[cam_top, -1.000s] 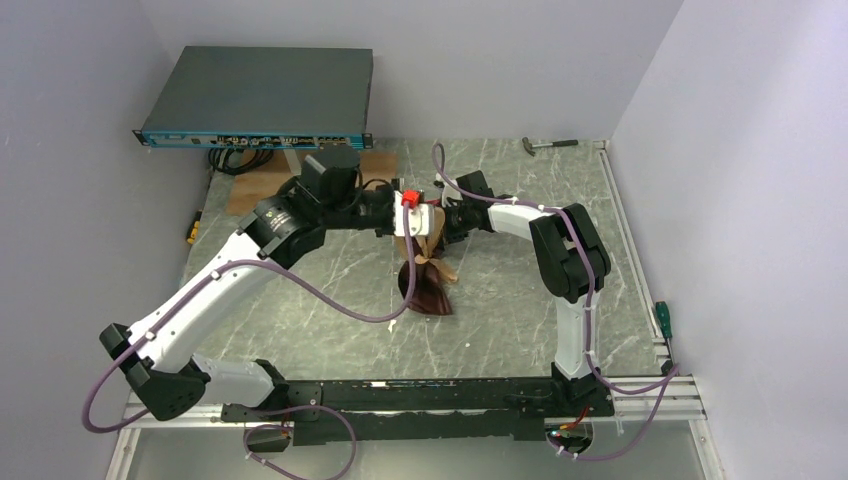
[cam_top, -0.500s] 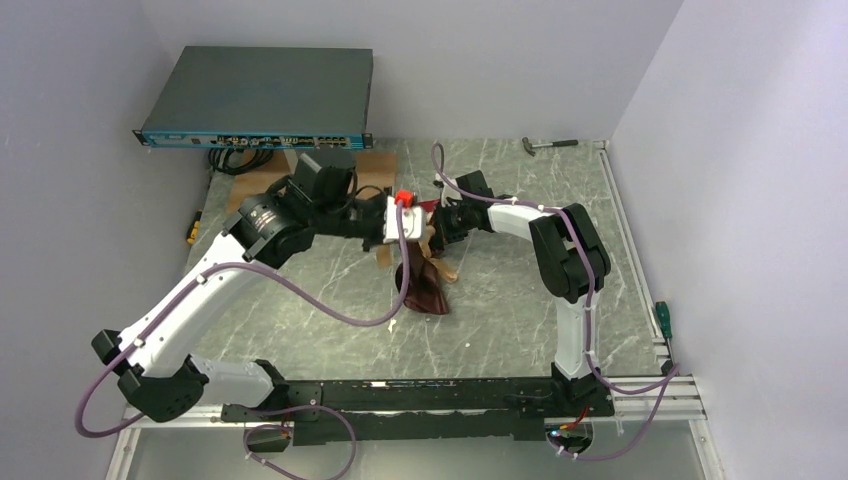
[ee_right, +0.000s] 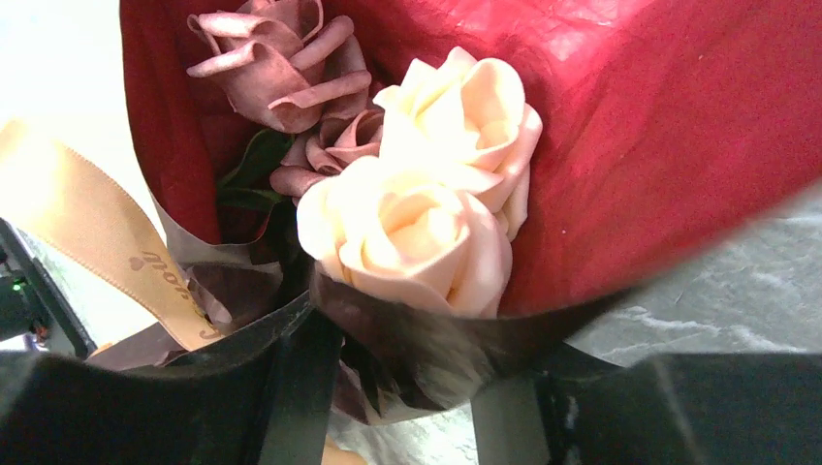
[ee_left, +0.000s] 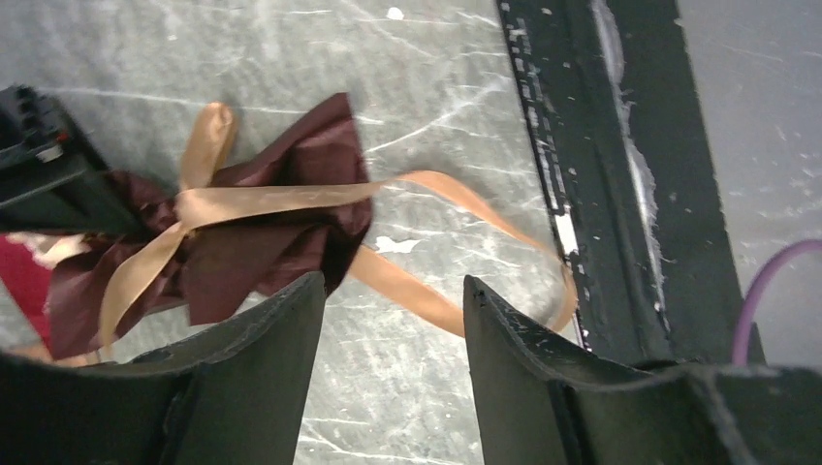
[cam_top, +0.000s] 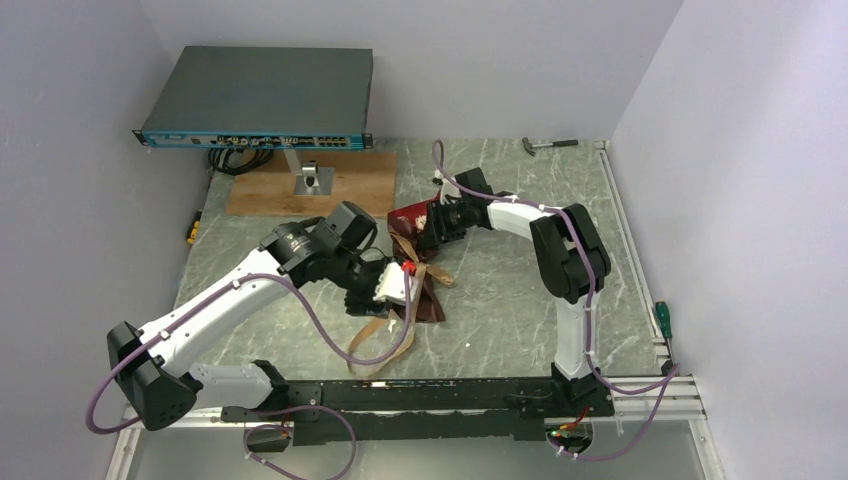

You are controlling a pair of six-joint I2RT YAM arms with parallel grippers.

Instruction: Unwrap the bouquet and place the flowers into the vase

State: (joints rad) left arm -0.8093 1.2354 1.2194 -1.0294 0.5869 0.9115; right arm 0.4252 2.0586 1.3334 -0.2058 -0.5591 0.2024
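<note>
The bouquet [cam_top: 412, 216] lies mid-table, dark red crinkled paper [ee_left: 262, 242] with its mouth toward my right gripper [cam_top: 434, 224]. The flowers [ee_right: 417, 223], cream and dusky pink roses, sit inside the red wrap [ee_right: 659, 126]. My right gripper [ee_right: 407, 358] stands open, with a fold of the wrap's edge lying in the gap between its fingers. The tan ribbon [ee_left: 281, 201] is still tied round the paper, and one long loose end [cam_top: 375, 335] trails toward the near edge. My left gripper [cam_top: 400, 290] is open in the air just left of the bouquet and holds nothing [ee_left: 393, 286]. The vase is out of view.
A grey network box [cam_top: 260, 95] stands at the back left, with a wooden board [cam_top: 350, 180] and a metal bracket [cam_top: 310, 180] before it. A hammer [cam_top: 550, 145] lies back right and a green screwdriver [cam_top: 662, 320] at the right edge. The black base rail [ee_left: 601, 194] runs along the near edge.
My left arm swung from above the bouquet back toward the near edge, drawing the ribbon's end out, and its jaws opened. My right gripper's jaws opened too.
</note>
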